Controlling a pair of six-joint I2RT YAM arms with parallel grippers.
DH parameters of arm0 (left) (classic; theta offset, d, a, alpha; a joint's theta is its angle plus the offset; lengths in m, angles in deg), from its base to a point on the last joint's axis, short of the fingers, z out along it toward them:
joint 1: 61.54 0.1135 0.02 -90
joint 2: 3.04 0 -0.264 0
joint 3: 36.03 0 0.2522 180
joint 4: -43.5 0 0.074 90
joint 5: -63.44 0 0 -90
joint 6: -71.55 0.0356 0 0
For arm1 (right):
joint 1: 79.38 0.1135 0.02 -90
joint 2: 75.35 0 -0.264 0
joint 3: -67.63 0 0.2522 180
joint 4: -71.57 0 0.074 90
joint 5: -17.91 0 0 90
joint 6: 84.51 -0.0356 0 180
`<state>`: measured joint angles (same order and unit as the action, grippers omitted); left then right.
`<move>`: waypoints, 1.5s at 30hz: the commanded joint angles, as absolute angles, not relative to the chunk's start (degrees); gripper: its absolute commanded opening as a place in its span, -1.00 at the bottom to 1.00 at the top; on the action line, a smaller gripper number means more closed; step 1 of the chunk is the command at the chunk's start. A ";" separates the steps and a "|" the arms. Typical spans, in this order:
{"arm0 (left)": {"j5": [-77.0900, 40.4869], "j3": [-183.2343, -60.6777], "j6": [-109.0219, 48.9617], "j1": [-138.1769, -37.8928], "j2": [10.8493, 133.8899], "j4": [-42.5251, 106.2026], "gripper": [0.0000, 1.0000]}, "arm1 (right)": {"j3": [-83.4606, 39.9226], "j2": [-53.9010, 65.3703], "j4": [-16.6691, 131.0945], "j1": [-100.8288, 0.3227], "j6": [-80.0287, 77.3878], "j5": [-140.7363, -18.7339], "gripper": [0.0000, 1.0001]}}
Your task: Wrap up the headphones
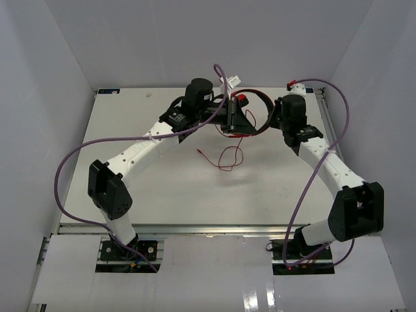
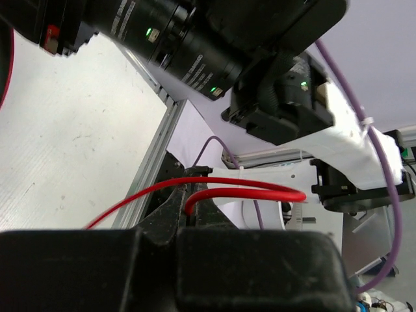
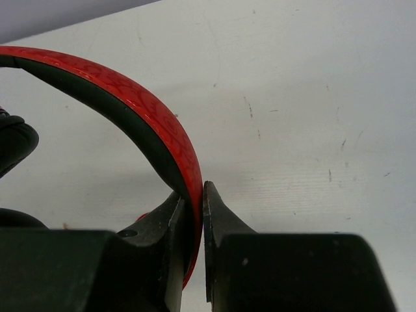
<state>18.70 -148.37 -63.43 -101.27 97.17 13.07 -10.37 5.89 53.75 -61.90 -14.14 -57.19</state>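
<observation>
The red headphones (image 1: 250, 117) are held up at the back middle of the table between both arms. My right gripper (image 3: 193, 195) is shut on their black-and-red headband (image 3: 156, 130). My left gripper (image 2: 185, 195) is shut on the thin red cable (image 2: 260, 190), which loops out of the jaws to the right. In the top view the left gripper (image 1: 229, 116) sits right at the ear cups and the right gripper (image 1: 273, 120) at the headband's right side. The loose end of the cable (image 1: 227, 157) lies in a curl on the table below.
Purple arm cables (image 1: 71, 162) arc over both arms. The white table (image 1: 195, 188) has a metal rail at its front edge (image 1: 195, 227). White walls enclose the back and sides.
</observation>
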 commanded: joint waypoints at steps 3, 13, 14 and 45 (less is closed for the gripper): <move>11.22 -142.03 -66.14 -103.56 94.41 20.31 -1.00 | -17.46 6.71 52.60 -65.04 -28.43 -64.85 -0.85; 10.62 -140.06 -65.92 -105.56 95.49 22.96 -1.00 | -17.23 5.85 52.28 -67.33 -30.62 -70.23 -0.85; 10.37 -139.72 -65.58 -105.98 95.49 22.88 -1.00 | -17.24 6.11 52.02 -67.75 -30.96 -70.83 -0.85; -2.30 -106.99 -30.86 -116.48 87.84 33.88 -1.00 | -14.35 6.05 88.21 -82.81 -52.91 -131.28 -0.85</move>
